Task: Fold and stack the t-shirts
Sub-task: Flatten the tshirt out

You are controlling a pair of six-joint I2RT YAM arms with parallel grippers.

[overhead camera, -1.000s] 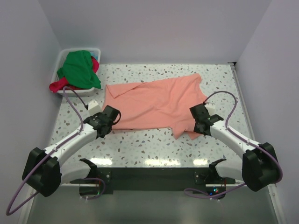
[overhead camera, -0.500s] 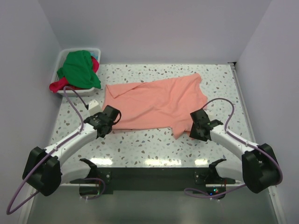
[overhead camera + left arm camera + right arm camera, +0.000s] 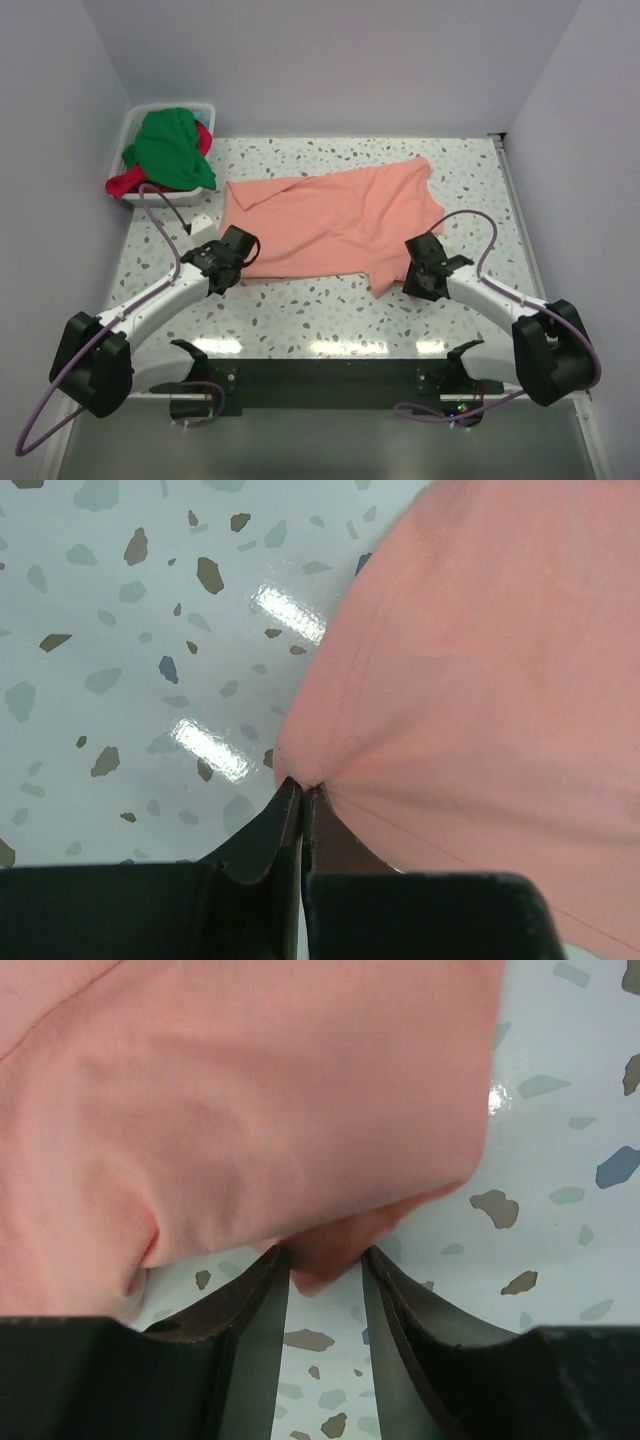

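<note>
Right gripper (image 3: pixel 325 1260) nearer on speckled table (image 3: pixel 330 310)

Three t-shirts in all: one salmon-pink t-shirt (image 3: pixel 330 215) spread just right of the white tub (image 3: pixel 205 106), and one green t-shirt (image 3: pixel 170 148) and one red-magenta t-shirt (image 3: pixel 122 184) heaped inside that tub. One tub, one speckled counter (image 3: pixel 330 305), and two arms: left arm (image 3: pixel 160 298), right arm (image 3: pixel 490 292).

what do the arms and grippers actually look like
Both the left arm and right arm have white links with bulky black joint housings, and a purple cable loops along each. The left gripper and right gripper have two black, tapering fingers on a black body.
</note>
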